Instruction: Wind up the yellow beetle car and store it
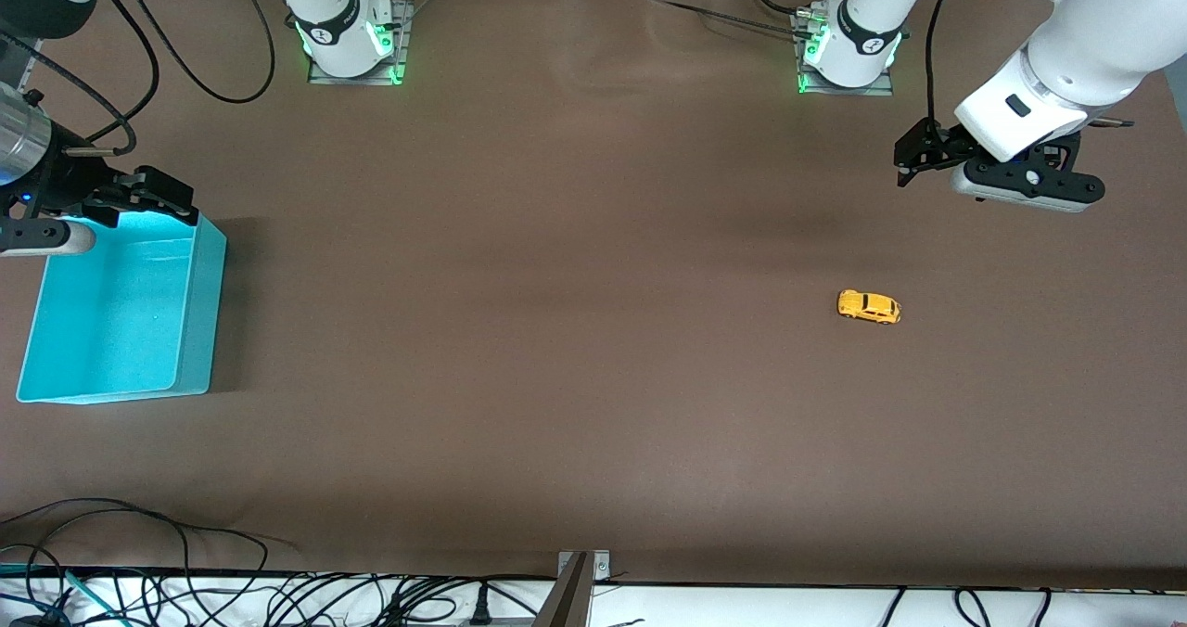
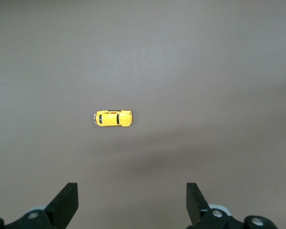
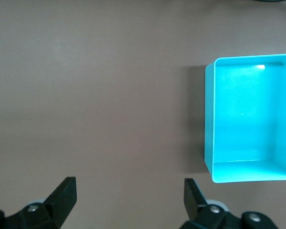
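We're holding the left gripper (image 2: 131,202) up over bare table w/ its fingers (image 2: 66,200) spread wide and empty. The yellow beetle car (image 2: 113,118) is sitting on the table (image 1: 556,330) ahead of those fingers, roughly centred between them but well apart, lying sideways to the gap. We're keeping the right gripper (image 3: 128,200) high up, off to the side of the teal bin (image 3: 209,119), also spread wide w/ nothing in it; that arm is moving slowly.

Risks, as we're judging them: the car is tiny vs. the fingers, so a slightly off descent could nudge it rolling or pinch a corner and flip it. Gripping over the wheels would block winding.

Hard to make out: no wind-up key or pull-back mechanism is showing. The right gripper is partly cut off at the front view's edge.
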Tool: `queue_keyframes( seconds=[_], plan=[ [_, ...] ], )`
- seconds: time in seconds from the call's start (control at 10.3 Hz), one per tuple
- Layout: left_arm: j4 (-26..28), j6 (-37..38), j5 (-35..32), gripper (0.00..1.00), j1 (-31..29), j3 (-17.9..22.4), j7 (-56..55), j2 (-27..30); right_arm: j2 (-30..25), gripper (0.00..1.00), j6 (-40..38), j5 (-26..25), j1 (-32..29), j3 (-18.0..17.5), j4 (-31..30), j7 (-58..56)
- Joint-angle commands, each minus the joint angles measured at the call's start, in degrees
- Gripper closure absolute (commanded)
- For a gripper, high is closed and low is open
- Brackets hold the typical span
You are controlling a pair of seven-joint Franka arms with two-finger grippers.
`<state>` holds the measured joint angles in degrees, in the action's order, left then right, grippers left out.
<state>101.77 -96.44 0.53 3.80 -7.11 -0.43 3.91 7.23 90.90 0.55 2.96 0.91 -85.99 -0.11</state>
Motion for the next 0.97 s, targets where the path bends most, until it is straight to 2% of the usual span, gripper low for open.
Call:
queue_keyframes(
  seconds=[0.0,0.88],
  plan=[
    [-2.02,1.52,-0.53,0.0,0.07,-0.1,0.95,-0.93,-0.11,0.0,-1.34,1.38,-0.5,1.45,0.91,-1.12],
    [-2.11,1.52,-0.62,0.0,-0.11,0.07,1.13,-1.1,-0.11,0.0,0.24,0.86,-0.5,1.64,1.08,-1.39]
  ],
)
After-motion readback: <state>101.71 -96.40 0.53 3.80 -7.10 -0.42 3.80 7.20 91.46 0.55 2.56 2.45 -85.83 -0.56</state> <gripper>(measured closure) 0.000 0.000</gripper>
